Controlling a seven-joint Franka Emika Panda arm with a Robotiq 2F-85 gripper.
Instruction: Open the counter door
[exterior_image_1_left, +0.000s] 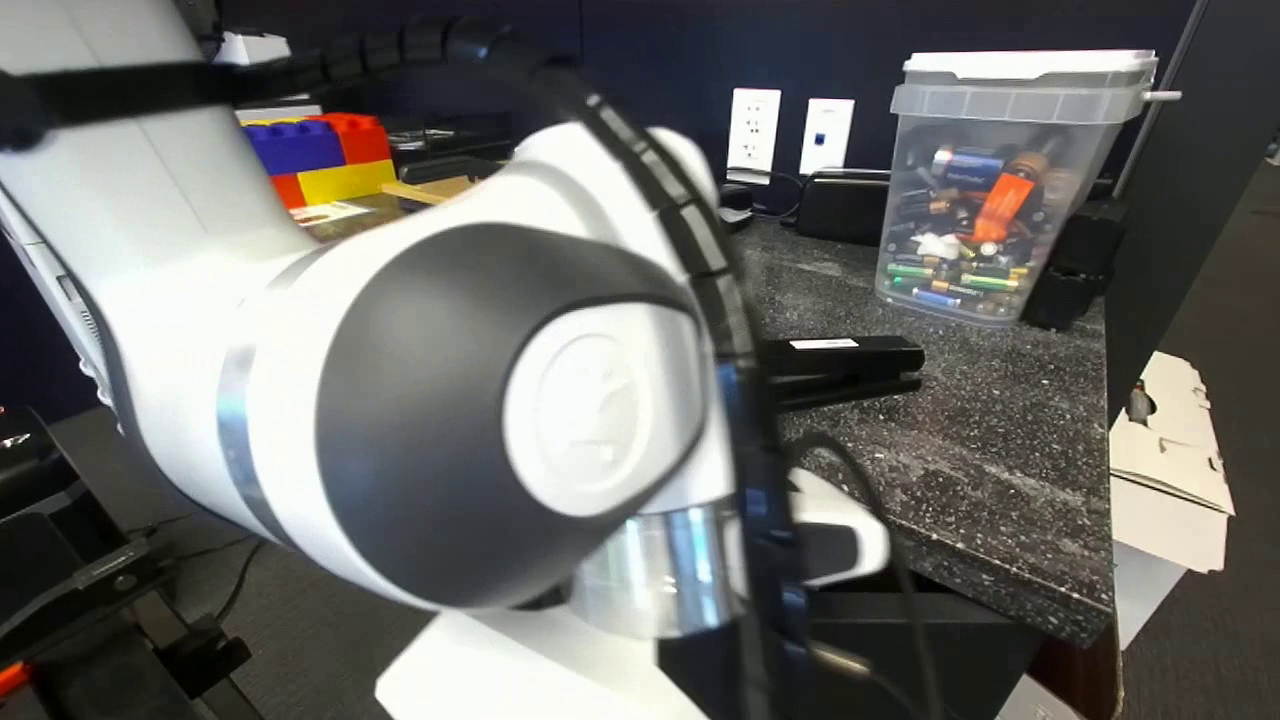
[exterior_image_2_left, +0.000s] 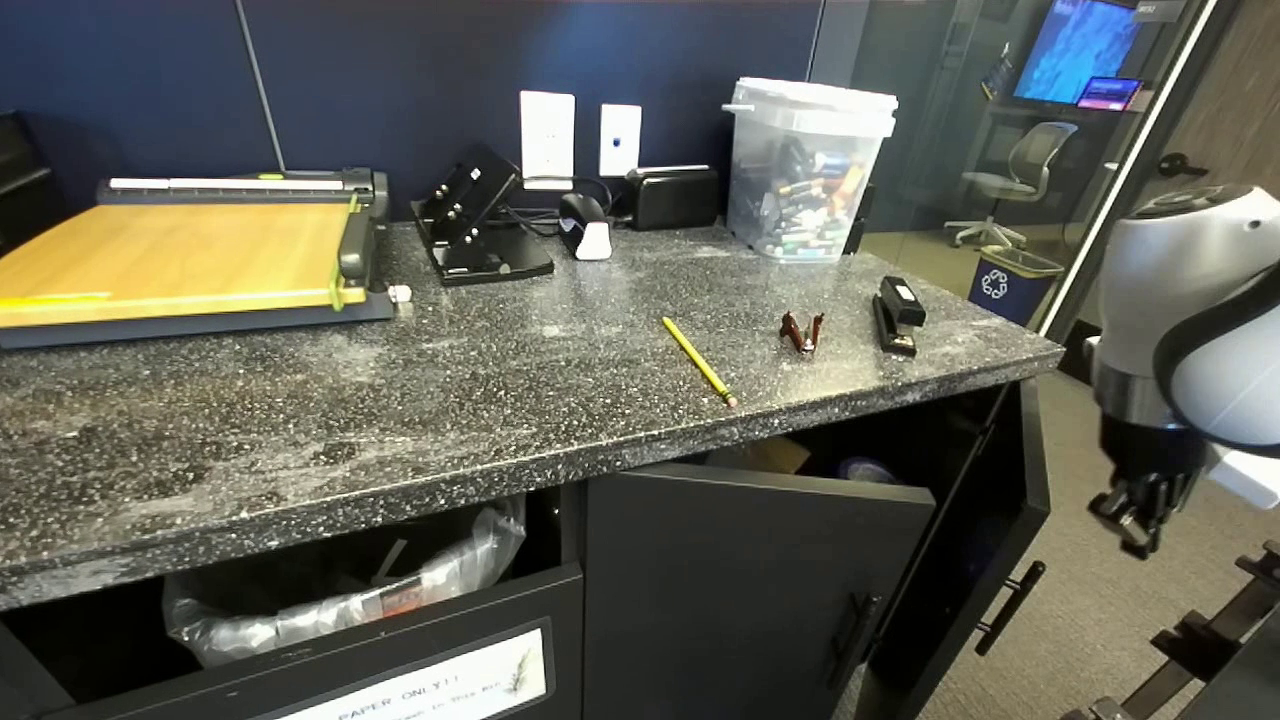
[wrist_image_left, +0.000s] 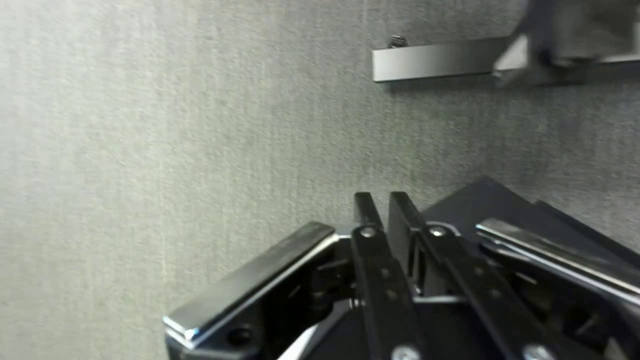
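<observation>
The counter has two black doors in an exterior view. The left door (exterior_image_2_left: 740, 590) stands ajar, with its top edge tilted out from the counter front. Its bar handle (exterior_image_2_left: 853, 640) is near its right edge. The right door (exterior_image_2_left: 985, 565) is swung wide open, with its bar handle (exterior_image_2_left: 1010, 608) facing right. My gripper (exterior_image_2_left: 1135, 520) points down to the right of the right door, apart from it. In the wrist view, my gripper's fingertips (wrist_image_left: 382, 200) stand a narrow gap apart, with nothing between them. A dark flat panel (wrist_image_left: 482, 200) shows beside the fingers; I cannot tell what it is.
The speckled countertop (exterior_image_2_left: 450, 400) overhangs the doors. It bears a pencil (exterior_image_2_left: 698, 360), a staple remover (exterior_image_2_left: 802, 332), a stapler (exterior_image_2_left: 898, 315) and a battery bin (exterior_image_2_left: 800, 180). A tilted-out paper bin (exterior_image_2_left: 420, 660) is left of the doors. A metal bar (wrist_image_left: 435, 61) lies over the carpet.
</observation>
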